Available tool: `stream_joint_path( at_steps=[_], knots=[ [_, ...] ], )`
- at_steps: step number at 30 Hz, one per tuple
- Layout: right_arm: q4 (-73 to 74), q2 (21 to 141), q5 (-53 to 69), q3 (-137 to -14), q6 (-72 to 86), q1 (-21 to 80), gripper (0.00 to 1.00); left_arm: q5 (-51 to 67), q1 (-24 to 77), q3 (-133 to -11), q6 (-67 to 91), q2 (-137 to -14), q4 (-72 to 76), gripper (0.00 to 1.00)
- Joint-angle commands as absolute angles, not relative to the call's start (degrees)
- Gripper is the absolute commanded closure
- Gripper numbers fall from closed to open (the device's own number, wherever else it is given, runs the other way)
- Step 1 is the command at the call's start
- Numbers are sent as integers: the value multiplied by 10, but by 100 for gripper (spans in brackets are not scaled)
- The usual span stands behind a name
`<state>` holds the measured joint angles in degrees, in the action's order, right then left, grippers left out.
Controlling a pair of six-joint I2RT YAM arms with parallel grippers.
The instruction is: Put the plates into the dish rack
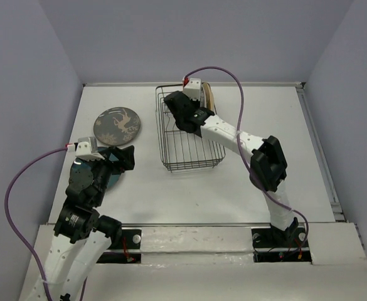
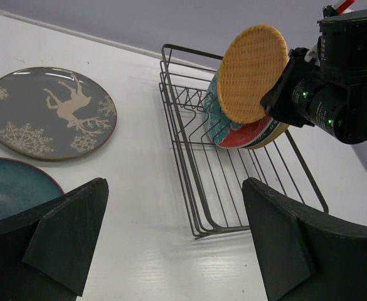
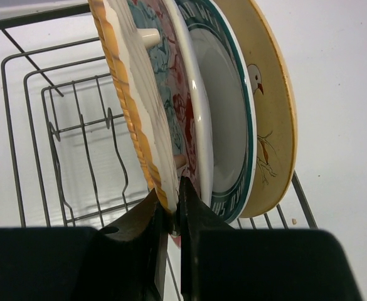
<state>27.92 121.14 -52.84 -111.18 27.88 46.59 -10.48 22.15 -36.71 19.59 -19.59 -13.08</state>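
Orange plate point(image 3: 130, 106) pinched by right tool point(image 3: 170, 210), in dish rack point(image 2: 179, 153) beside three racked plates point(image 3: 224, 132). Grey plate point(image 2: 48, 113), teal plate point(image 2: 10, 188) outstanding on table point(image 1: 170, 200) left of dish rack. Left tool point(image 2: 174, 241) wide, empty.

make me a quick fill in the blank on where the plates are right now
1. The right gripper is shut on the rim of a plate coloured ____.
2. Counting that one, ____ plates stand in the dish rack.
3. The left gripper, by the dark teal plate, has its jaws ____.
Missing words: orange; four; open.
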Motion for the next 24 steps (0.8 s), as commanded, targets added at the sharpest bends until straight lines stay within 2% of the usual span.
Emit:
stream_joint_path(
  at_steps=[1,9,11,12,13,16,17,18,24],
  knots=[
    [255,1220,-520,-1116,323,472,93,-104,225,-364,185,-191,-110,1],
    [261,1245,-485,-1114,342,472,93,-112,223,-365,185,-202,-112,1],
    [261,1238,-493,-1118,325,472,82,-116,222,-366,185,-210,-112,1],
    [262,1233,-490,-1120,319,472,65,-116,221,-366,185,-212,-112,1],
    [262,1225,-476,-1116,314,472,57,-117,220,-366,185,-214,-112,1],
    [258,1184,-451,-1101,301,472,44,-123,217,-366,184,-221,-112,1],
    [258,1173,-446,-1100,294,472,43,-125,217,-366,183,-225,-112,1],
    [256,1150,-439,-1097,287,472,38,-130,216,-367,182,-235,-114,1],
    [211,1030,-339,-1013,232,472,36,-138,198,-374,182,-287,-120,1]
  ],
)
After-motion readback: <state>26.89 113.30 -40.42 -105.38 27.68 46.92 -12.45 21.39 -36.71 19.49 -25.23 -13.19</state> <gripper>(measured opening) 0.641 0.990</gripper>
